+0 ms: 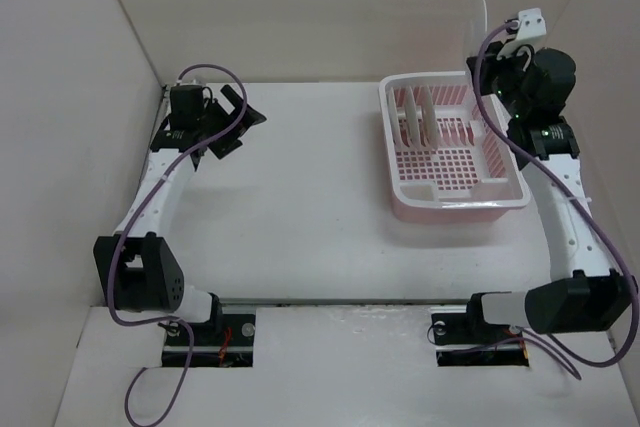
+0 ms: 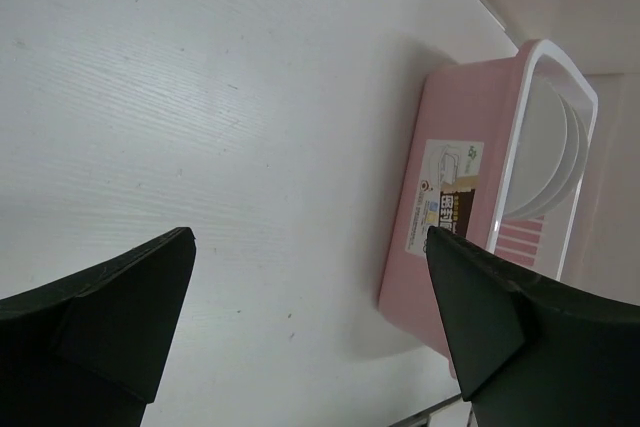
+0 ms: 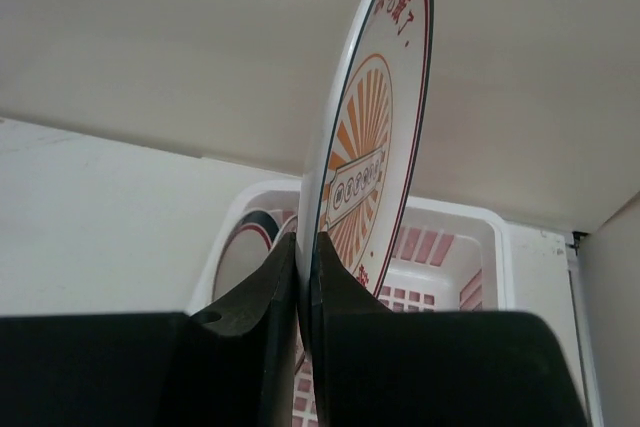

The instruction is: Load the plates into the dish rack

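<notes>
On the white table (image 1: 300, 197), the pink rectangular plastic dish rack (image 1: 455, 203) with its pale rim sits right of centre. Small round plates (image 1: 415, 117) stand on edge in its far-left slots; I cannot tell how many. The left gripper (image 2: 308, 242) hangs released and empty over the table's far left. Above the rack's far right corner, the right gripper (image 3: 305, 247) is clenched on an upright orange-sunburst plate (image 3: 365, 137) with a dark rim.

White table (image 1: 300, 197); plain beige walls (image 1: 60, 97) enclose it on three sides; soft, even light.
</notes>
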Robot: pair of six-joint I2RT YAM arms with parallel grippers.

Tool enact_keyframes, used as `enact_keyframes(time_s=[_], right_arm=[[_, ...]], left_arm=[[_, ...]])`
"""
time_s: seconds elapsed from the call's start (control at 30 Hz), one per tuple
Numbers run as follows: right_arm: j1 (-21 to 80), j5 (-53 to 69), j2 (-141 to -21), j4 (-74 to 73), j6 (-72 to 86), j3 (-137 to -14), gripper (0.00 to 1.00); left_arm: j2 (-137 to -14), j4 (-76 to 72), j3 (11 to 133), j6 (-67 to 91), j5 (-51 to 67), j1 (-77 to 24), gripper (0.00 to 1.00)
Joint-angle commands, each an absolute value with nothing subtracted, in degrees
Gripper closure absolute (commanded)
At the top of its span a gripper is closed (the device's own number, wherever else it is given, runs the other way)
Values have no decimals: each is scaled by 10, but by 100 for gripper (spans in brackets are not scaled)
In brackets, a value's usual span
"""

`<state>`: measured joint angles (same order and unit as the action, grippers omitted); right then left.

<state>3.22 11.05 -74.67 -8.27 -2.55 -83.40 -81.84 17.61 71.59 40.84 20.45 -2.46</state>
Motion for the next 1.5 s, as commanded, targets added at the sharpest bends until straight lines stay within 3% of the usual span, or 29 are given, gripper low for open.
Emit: enact_keyframes(time_s=[0.0,0.17,0.9,1.47], right_arm=[[7,197,-772,-57,-14,-818,100],[-57,306,-851,-57,-24,-824,100],[-68,264,-909,-26,-20,-734,100],[-73,269,-986,-38,-20,-777,100]], left_arm=[[-823,131,709,393,218,-22,0],[-830,119,709,388,230,-22,0],[-824,129,703,365,226,-22,0],[-829,129,703,365,226,-22,0]])
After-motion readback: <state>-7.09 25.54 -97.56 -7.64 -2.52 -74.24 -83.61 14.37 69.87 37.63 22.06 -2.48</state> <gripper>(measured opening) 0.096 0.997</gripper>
